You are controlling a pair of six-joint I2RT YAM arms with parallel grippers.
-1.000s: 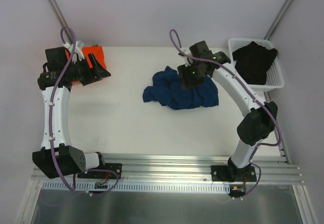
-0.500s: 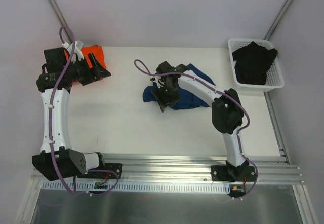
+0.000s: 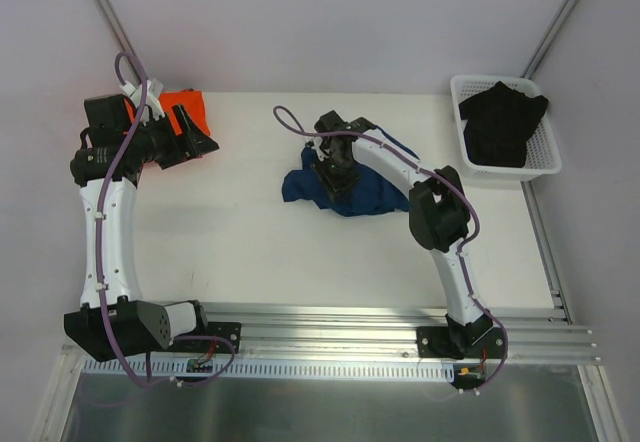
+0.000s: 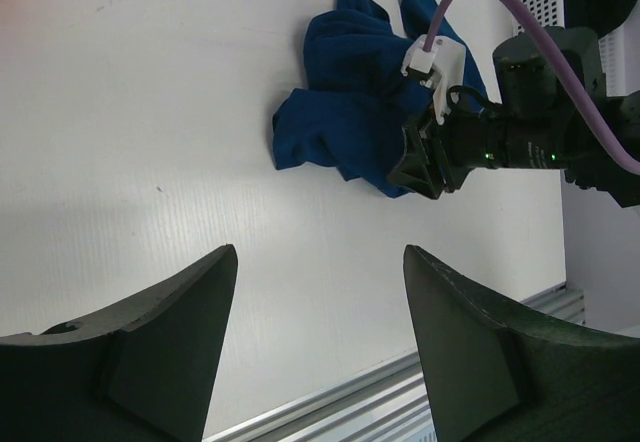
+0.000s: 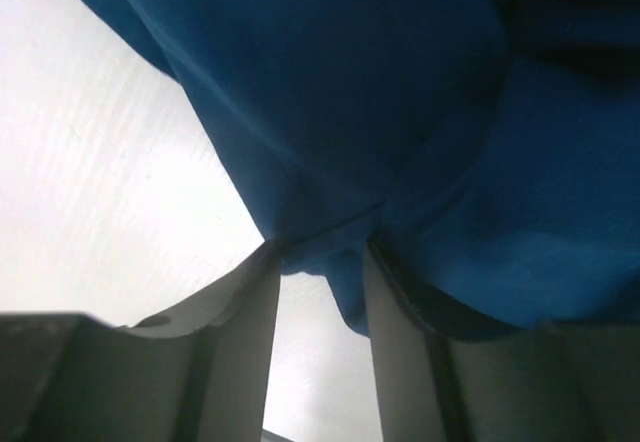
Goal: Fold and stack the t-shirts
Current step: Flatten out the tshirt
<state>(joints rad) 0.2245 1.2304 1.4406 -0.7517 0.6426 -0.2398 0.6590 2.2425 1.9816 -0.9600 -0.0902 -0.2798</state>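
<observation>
The navy blue t-shirt (image 3: 368,194) lies crumpled in the middle of the table, also seen in the left wrist view (image 4: 335,122). My right gripper (image 3: 335,177) is down on its left part. In the right wrist view the right gripper (image 5: 322,252) has its jaws partly narrowed, a fold of the blue t-shirt (image 5: 400,112) hanging between the fingertips with table showing through the gap. The orange t-shirt (image 3: 183,102) lies folded at the back left. My left gripper (image 3: 205,142) hovers just right of it, open and empty (image 4: 320,252).
A white basket (image 3: 545,162) at the back right holds a black garment (image 3: 500,122). An aluminium rail (image 3: 330,317) runs along the near table edge. The right arm's purple cable (image 4: 450,12) loops above the blue shirt.
My right arm swung left from the shirt's back right to its left part and dropped onto it, its jaws narrowing around a fold. The left arm stayed put.
</observation>
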